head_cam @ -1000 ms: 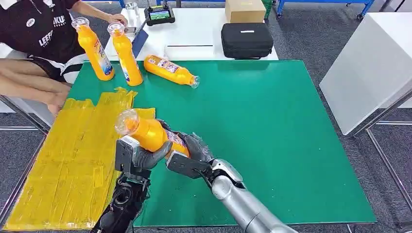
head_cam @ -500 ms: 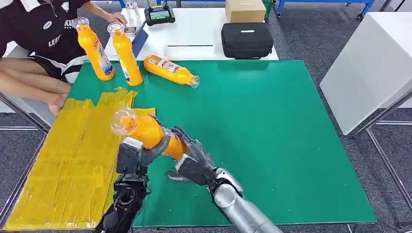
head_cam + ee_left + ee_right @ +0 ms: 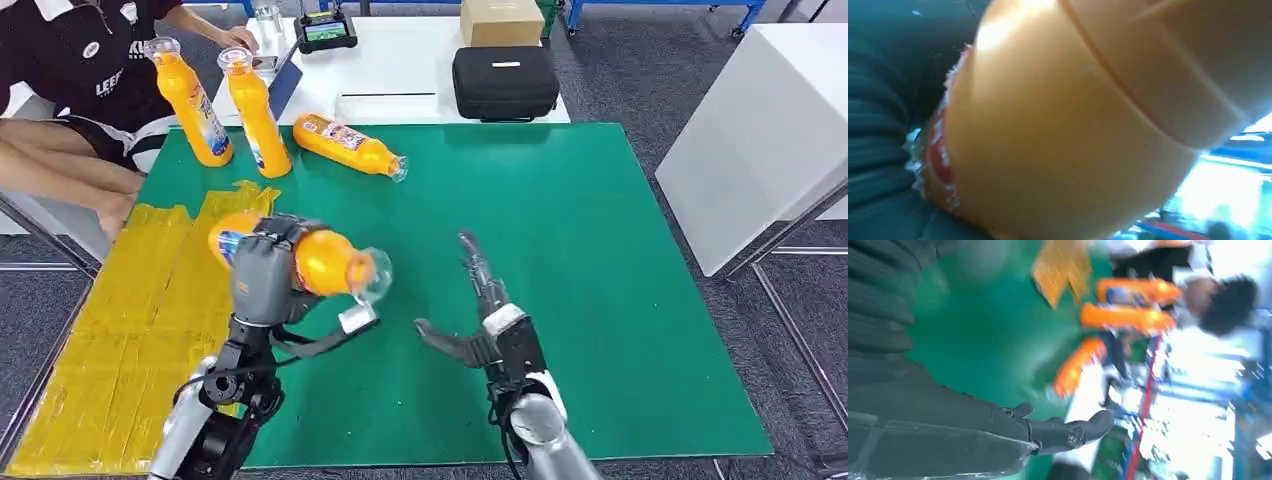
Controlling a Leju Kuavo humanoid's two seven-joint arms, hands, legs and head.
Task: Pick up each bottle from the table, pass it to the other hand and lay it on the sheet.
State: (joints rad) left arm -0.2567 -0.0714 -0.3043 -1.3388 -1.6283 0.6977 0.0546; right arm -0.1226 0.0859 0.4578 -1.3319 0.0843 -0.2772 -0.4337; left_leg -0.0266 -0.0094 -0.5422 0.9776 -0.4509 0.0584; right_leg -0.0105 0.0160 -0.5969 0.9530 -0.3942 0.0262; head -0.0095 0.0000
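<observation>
Currently, the left hand (image 3: 262, 278) grips an orange plastic bottle with a printed label (image 3: 300, 260) around its body. The held bottle lies roughly level above the boundary between the yellow plastic sheet (image 3: 130, 330) and the bare green mat (image 3: 560, 250) that covers the counter. Its clear cap end points toward the robot's right, and its base end points toward the sheet. In the left wrist view, the orange bottle body (image 3: 1073, 125) sits directly against the dark palm of the left hand (image 3: 883, 150).

The right hand (image 3: 480, 320) holds nothing. Its fingers are spread and extended, with the thumb out to the side, and it hovers above the green mat, apart from the held bottle's cap. In the right wrist view, the right hand (image 3: 998, 435) shows an extended dark finger with open mat beyond it.

Three further orange bottles are at the far left of the counter. Two upright bottles (image 3: 190, 100) (image 3: 255, 110) stand side by side near the far edge of the mat, just beyond the sheet. A third bottle (image 3: 350, 146) lies on its side on the mat to their right, cap pointing toward the robot's right.

A person in a black shirt (image 3: 80, 70) sits at the far left corner. A black zipped case (image 3: 505, 82) and a brown cardboard box (image 3: 502, 20) rest on the white table (image 3: 400, 70) beyond the mat.
</observation>
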